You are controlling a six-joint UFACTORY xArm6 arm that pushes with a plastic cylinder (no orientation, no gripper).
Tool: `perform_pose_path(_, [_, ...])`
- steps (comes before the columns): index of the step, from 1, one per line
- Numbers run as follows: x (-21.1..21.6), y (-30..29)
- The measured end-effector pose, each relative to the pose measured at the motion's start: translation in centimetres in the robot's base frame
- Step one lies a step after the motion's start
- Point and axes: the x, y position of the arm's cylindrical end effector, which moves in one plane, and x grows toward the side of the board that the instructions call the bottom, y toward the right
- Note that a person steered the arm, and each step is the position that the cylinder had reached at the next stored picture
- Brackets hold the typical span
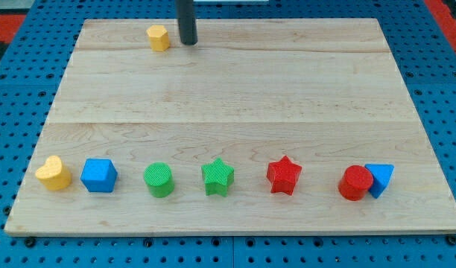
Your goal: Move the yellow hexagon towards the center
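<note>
The yellow hexagon [159, 37] sits near the board's top edge, left of the middle. My tip [188, 42] stands just to the hexagon's right, a small gap apart from it. The rod rises straight out of the view's top.
Along the view's bottom runs a row: a yellow heart [53, 173], a blue cube [99, 176], a green cylinder [159, 179], a green star [217, 177], a red star [284, 176], a red cylinder [355, 183] touching a blue triangle [381, 179]. The wooden board [287, 89] ends at all sides.
</note>
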Motion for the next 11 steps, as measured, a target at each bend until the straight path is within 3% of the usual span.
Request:
perform_pose_path(1, [-2.0, -7.8])
perform_pose_path(2, [4.4, -9.0])
perform_pose_path(3, [6.2, -6.9])
perform_pose_path(4, [2.8, -5.9])
perform_pose_path(5, [7.0, 1.8])
perform_pose_path(6, [14.3, 4.6])
perform_pose_path(8, [5.1, 3.5])
perform_pose_path(11, [10.8, -7.8])
